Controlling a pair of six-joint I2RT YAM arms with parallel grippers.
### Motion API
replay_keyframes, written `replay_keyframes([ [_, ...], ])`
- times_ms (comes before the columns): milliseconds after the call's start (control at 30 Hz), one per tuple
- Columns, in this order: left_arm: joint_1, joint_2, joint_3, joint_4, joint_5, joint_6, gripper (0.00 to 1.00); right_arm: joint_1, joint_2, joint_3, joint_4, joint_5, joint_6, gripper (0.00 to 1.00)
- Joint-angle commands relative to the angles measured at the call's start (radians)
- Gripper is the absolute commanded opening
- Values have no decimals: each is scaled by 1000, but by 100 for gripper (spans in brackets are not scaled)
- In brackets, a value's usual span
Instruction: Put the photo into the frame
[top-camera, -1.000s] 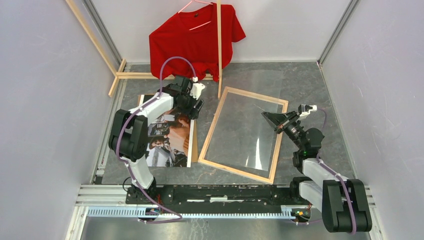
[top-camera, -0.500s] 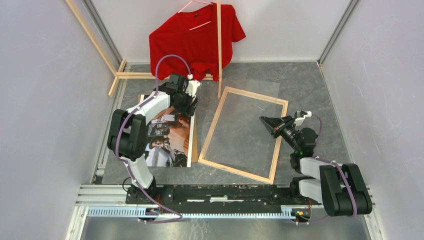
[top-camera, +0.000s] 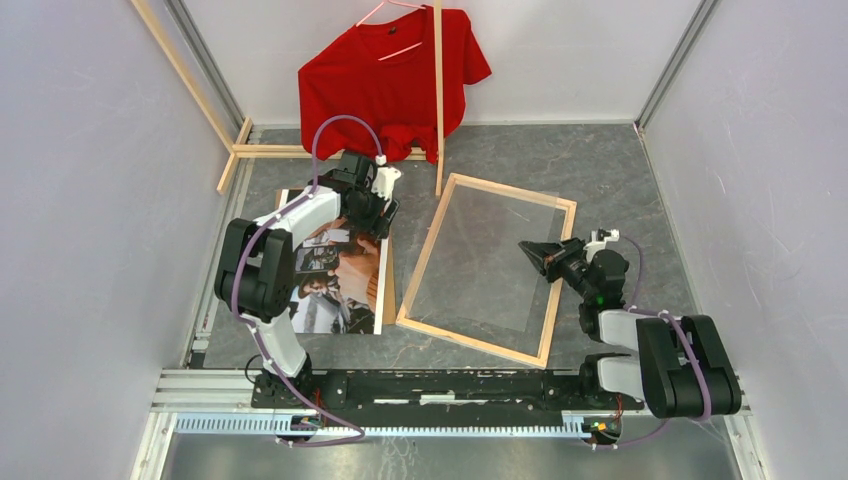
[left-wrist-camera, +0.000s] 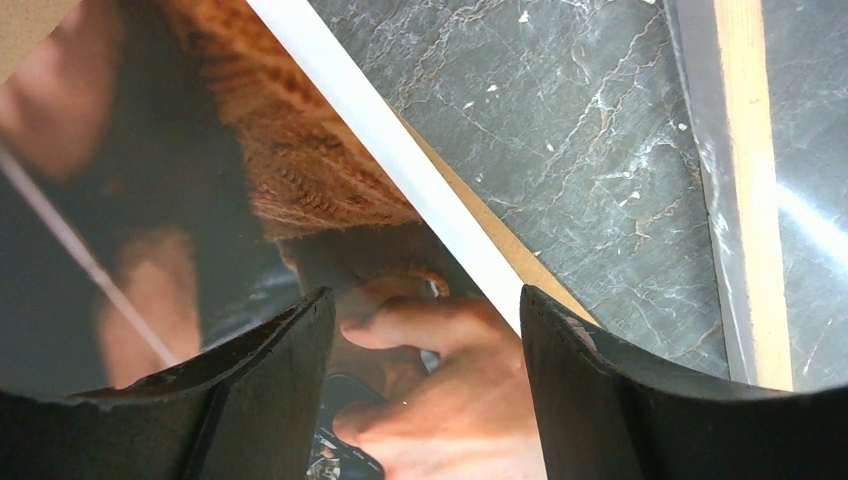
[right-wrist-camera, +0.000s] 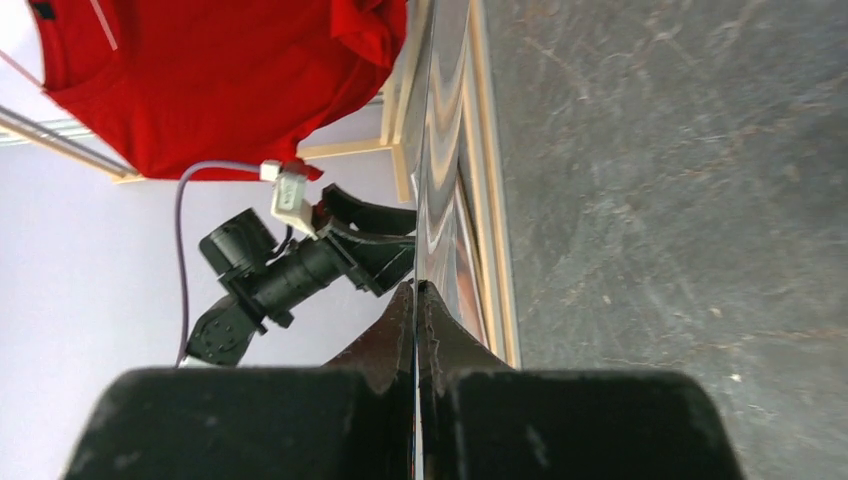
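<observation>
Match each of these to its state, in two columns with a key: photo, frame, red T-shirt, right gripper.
Things:
1. photo
2. frame
3. red T-shirt
4. right gripper

States:
A. hanging up at the back
B. shut on the clear sheet
C. lying flat, picture side up
D. lying flat, bare wood face up

Pairs: 1-C, 2-D, 3-A, 4-B

The right fingers (top-camera: 540, 253) have sunk toward the frame (top-camera: 515, 191), laying the clear sheet (top-camera: 480, 270) nearly flat in it.
</observation>
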Motion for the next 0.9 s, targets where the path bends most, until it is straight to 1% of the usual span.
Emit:
replay_keyframes([
  [0,-12,-57,-11,21,37,-13,74,-22,44,26,-9,-1,-57,0],
  [133,-22,-61,-18,19,42,-12,74,-44,51,12,-42,-6,-97,0],
  [300,-45,-42,-19,20,44,-19,74,-119,69,6,-82,-35,-158,0],
  [600,-86,-8,-24,38,27,-26,74,-128,127,-29,-14,-51,-145,0],
  [867,-109,13,-32,55,15,-32,74,-130,123,-52,9,-63,-162,0],
])
